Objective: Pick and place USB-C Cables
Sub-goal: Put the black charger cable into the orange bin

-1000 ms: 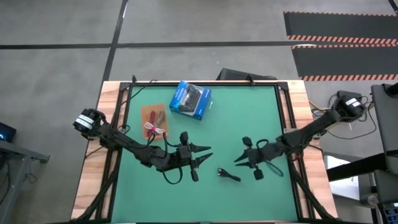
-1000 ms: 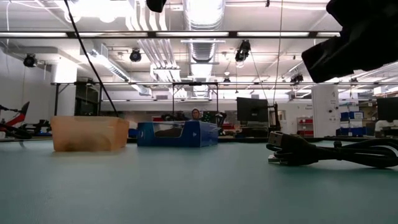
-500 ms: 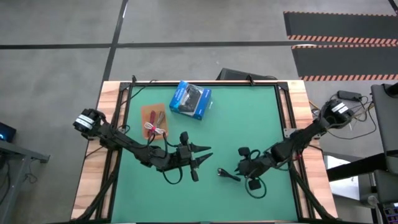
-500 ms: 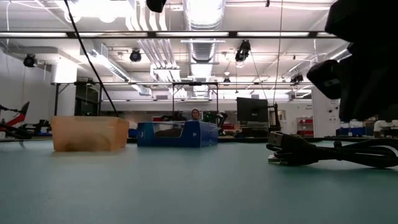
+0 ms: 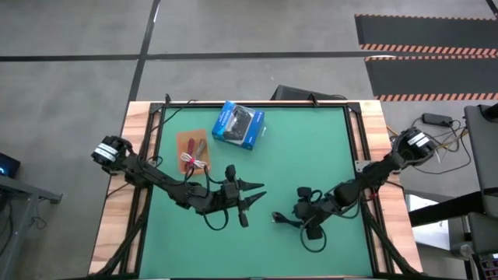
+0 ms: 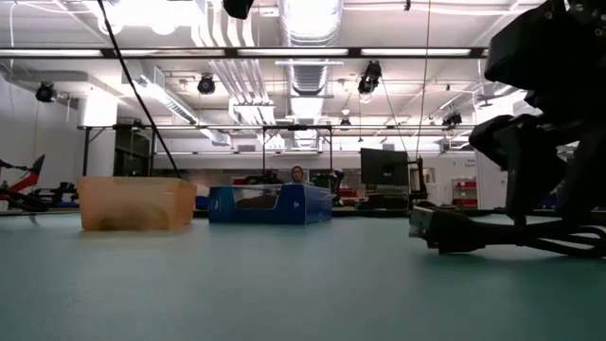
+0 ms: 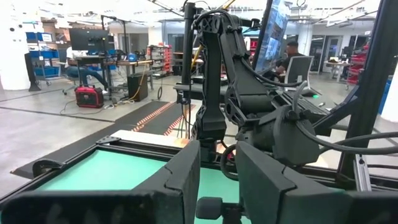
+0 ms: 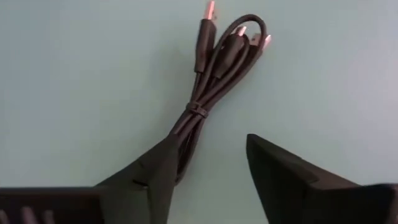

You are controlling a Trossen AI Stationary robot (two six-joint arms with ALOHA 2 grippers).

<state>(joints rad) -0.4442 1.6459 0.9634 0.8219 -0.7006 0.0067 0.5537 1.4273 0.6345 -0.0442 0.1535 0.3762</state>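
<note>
A black USB-C cable (image 8: 208,87), bundled with a tie, lies on the green mat (image 5: 311,148) near the table's front. My right gripper (image 8: 211,140) is open low over the cable's looped end, one finger on either side; it also shows in the high view (image 5: 299,211). In the low view the cable (image 6: 473,232) lies flat under that gripper (image 6: 525,199). My left gripper (image 5: 250,204) hovers open to the cable's left with nothing between its fingers (image 7: 186,180). A brown tray (image 5: 189,138) at the back left holds a white cable (image 5: 194,162) and a dark red one (image 5: 199,145). My right gripper comes at the black cable from above, slanting, with its fingers astride the looped end (image 8: 185,146). That end runs behind one finger (image 8: 158,171), so I cannot tell whether the finger touches it. The cable lies flat on the mat.
A blue box (image 5: 240,124) stands at the back of the mat beside the tray, also seen in the low view (image 6: 270,204) next to the tray (image 6: 137,204). The mat's middle and right part are bare. A person sits far off in the room behind.
My right gripper has moved down to just over the black cable. The cable has stayed on the mat.
</note>
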